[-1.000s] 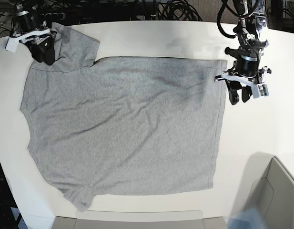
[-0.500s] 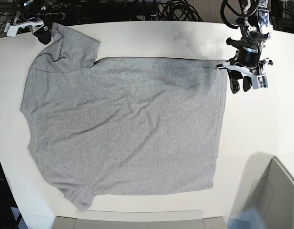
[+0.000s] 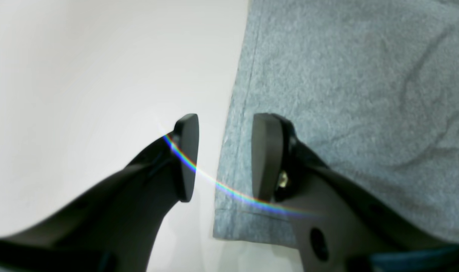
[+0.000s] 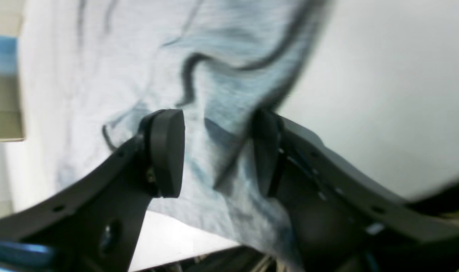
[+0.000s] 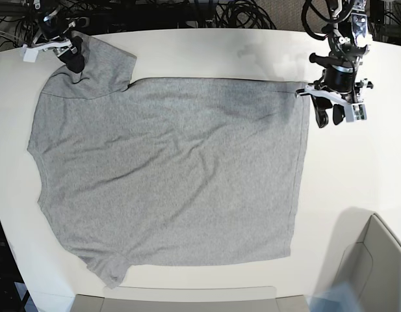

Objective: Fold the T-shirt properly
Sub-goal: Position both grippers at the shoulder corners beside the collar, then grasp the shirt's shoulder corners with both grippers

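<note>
The heather-grey T-shirt lies spread flat on the white table, plain side up, sleeves at the left and hem at the right. My left gripper stands open at the hem's far right corner. In the left wrist view its gripper straddles the hem edge of the T-shirt, one finger over bare table, the other over cloth. My right gripper hovers open at the far left sleeve. In the blurred right wrist view its gripper frames rumpled sleeve cloth.
A beige bin sits at the near right corner, and a flat tray edge runs along the near side. Black cables lie behind the table's far edge.
My right gripper came down and across to the sleeve edge. My left gripper shifted slightly farther back along the hem corner.
</note>
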Available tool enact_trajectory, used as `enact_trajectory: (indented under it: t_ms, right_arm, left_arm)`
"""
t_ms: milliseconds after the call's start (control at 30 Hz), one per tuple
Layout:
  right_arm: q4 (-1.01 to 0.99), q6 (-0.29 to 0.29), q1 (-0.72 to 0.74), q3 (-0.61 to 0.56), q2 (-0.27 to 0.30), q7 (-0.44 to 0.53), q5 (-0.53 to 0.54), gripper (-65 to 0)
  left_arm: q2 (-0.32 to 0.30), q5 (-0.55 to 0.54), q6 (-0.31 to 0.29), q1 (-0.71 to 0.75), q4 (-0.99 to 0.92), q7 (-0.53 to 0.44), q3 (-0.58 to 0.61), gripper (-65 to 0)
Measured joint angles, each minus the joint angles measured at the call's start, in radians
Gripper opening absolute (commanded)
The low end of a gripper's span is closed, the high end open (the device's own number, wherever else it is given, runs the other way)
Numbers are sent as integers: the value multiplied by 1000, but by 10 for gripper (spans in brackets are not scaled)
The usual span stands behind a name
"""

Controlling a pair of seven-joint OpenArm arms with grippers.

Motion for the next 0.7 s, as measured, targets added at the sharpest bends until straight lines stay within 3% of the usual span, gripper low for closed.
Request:
enact_trajectory:
  t_ms: [67,133,233,333,433,500,633,700]
  right_arm:
    - [5,-1,0,-14,1,10,0,-354]
    - [6,0,0,-32,0,16,0,-354]
    - [5,7,0,-38,0,13,1,-354]
    - [8,7,-1,-38,0,7,8,-354]
    - [8,7,-4,-38,-1,6,11,-354]
    - [6,7,-5,-38,0,6,11,-354]
    - [4,10,-3,-42,0,8,11,-354]
    - [5,10,1,-70,6,24,11,-354]
  left_arm:
    - [0,-9,0,1,0,0,0,-418]
    - [0,-106,2,8,0,12,-8,-417]
    - [3,-415,-8,35,-4,97,-108,-395]
    - [0,-628,-8,27,-43,167,-257,-394]
    - [-6,-640,-8,19,-124,257,-368,-391]
    - [-5,-631,-2,8,-225,267,-378,-391]
    - [26,-637,-86,-3,-349,287,-372,-392]
    - [46,-639,-94,-3,-348,288,-372,-392]
